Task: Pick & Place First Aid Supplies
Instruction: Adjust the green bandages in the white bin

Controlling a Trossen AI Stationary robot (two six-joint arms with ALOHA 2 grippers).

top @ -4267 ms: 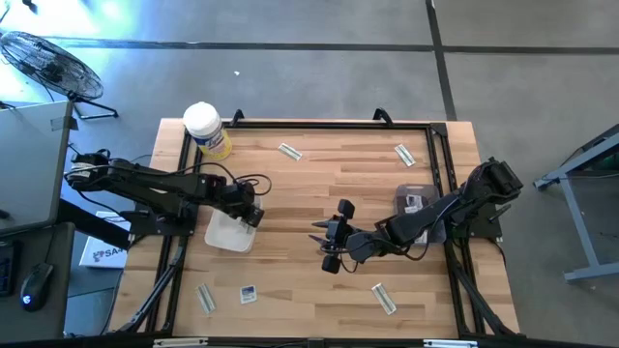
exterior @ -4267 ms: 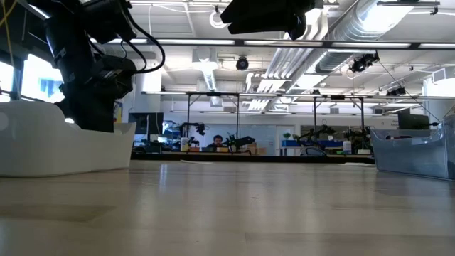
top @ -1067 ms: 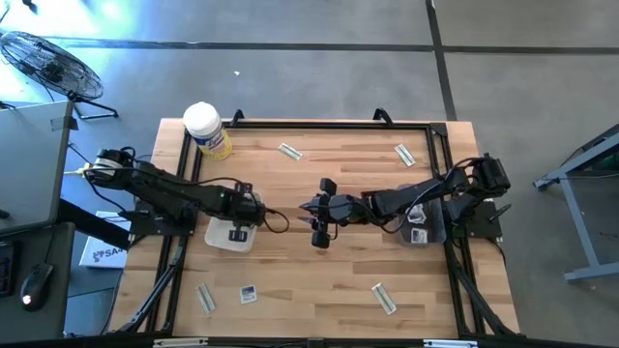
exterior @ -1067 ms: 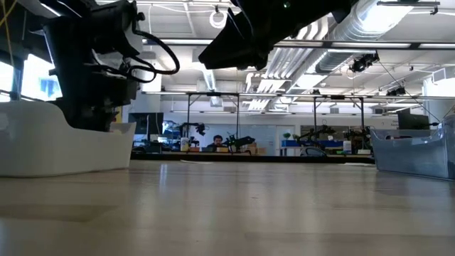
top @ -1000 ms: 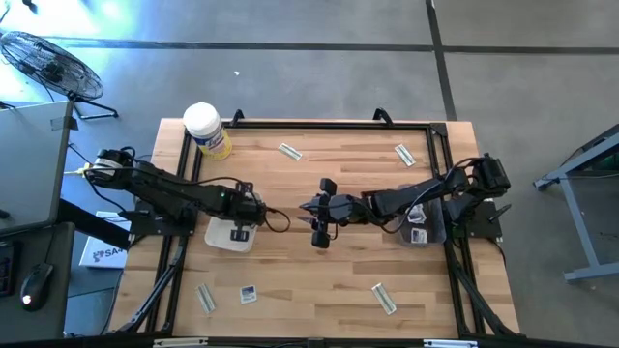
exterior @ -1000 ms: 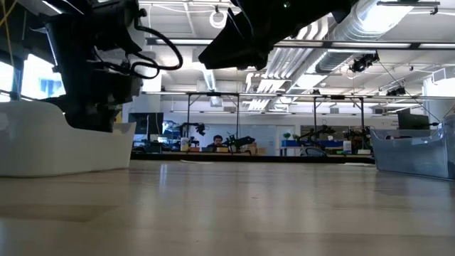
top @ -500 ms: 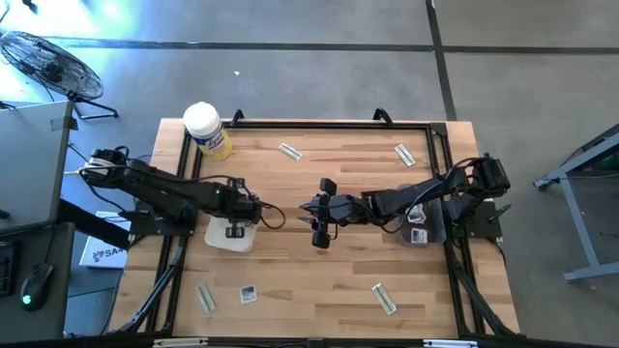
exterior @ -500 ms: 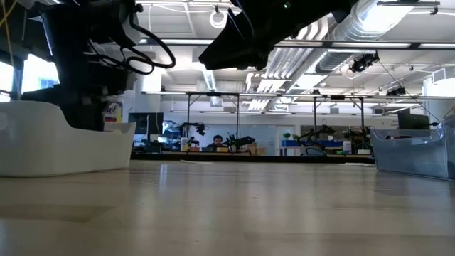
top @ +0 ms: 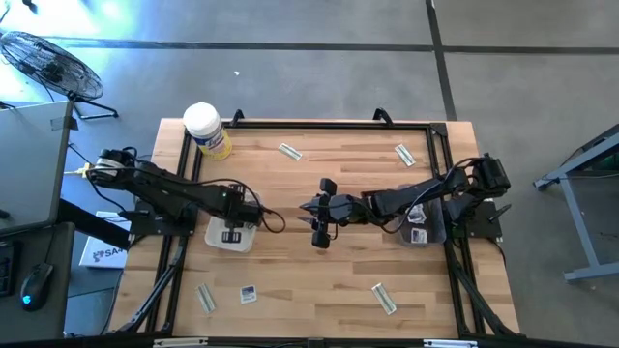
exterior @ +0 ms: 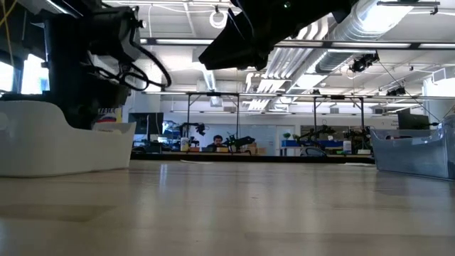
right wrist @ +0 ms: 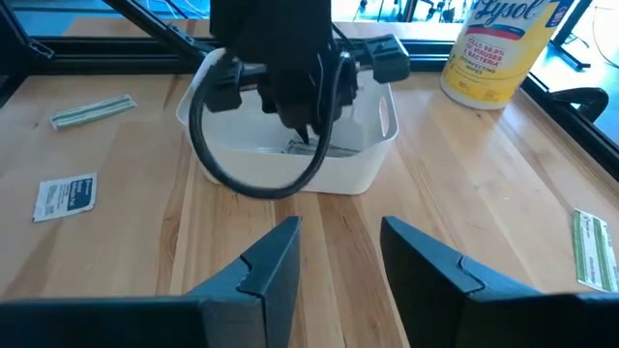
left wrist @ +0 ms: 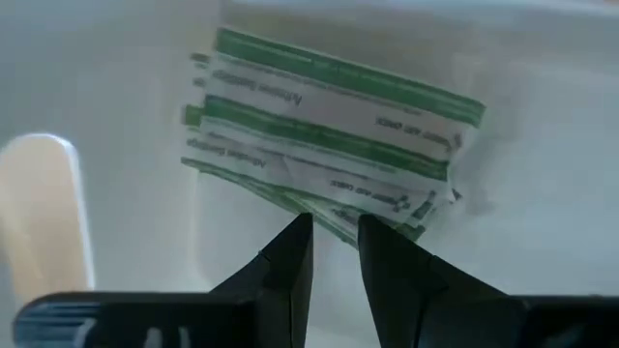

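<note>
Clock directions here are being read off the overhead view, 12 at the far edge of the surface.

Progress-wise, it's being judged as partly done. A small stack of green-printed wrapped strips [left wrist: 329, 145] is lying inside the white bin [top: 215, 239] at 9 o'clock, and a blue-print square packet [top: 418, 234] is sitting in the clear bin [top: 432, 230] at 3 o'clock – so sorting by kind is being assumed.

The left hand [left wrist: 334, 224] is being held down inside the white bin, right over the strips. Its fingers are only narrowly parted and bare bin floor is showing through the gap, so nothing is being gripped. The right hand [right wrist: 338, 230] is being hovered over the middle of the surface, fingers apart and empty.

What's being left to do: loose strips at 11 o'clock [top: 289, 151], 1 o'clock [top: 404, 154], 5 o'clock [top: 384, 298] and 7 o'clock [top: 206, 298], plus one white square [top: 249, 294] just beside that last strip.

Hard to make out – the exact number of strips in the white bin isn't being shown clearly, since they're overlapping and the arm is covering the bin from above. The clear bin is being half hidden by the right arm, so more packets could be in there. From the low camera both bins are being seen only as walls, nothing inside.
</note>
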